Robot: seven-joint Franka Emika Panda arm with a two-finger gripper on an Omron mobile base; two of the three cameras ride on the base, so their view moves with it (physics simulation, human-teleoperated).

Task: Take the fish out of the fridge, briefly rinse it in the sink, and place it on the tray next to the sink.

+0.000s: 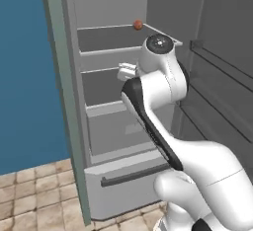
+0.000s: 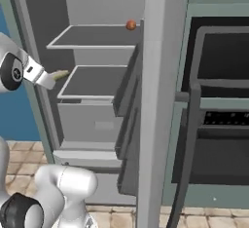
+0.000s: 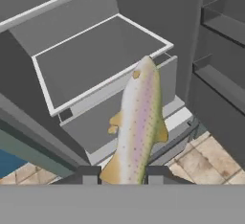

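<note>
1. No brand, label or readable writing on anything in view; fridge surfaces are plain grey.
2. The two-finger dark-tipped gripper (image 3: 123, 174) is clamped on the slim pale silvery fish with pinkish flank, small dark speckles and yellowish fins (image 3: 136, 127). Hand view: one finger tip each side of the tail end, both touching the body, gap only as wide as the fish.
3. The fish runs from the finger tips up and away from the camera, head end (image 3: 146, 65) farthest out, seen against the front corner of a fridge shelf. It hangs free, not resting on any shelf.
4. Right base view: a small pale bit of the fish (image 2: 60, 75) sticks out past the white hand, just left of the middle shelf's front edge, outside the shelf outline. Too small there to make out detail.
5. Left base view: the hand sits in front of the open tall grey fridge with pale grey inner shelves (image 1: 106, 101), at middle-shelf height; probably the pale shape at the wrist is gripper housing, view too coarse to be sure.
6. A small reddish-orange ball (image 1: 138, 24) sits on the upper shelf near its back right, well apart from the fish.
7. The fridge's lower drawer with dark bar handle (image 1: 136, 174) is below the arm, closed.
8. Tan tiled floor (image 3: 206, 158) shows under the fish's right side.
</note>
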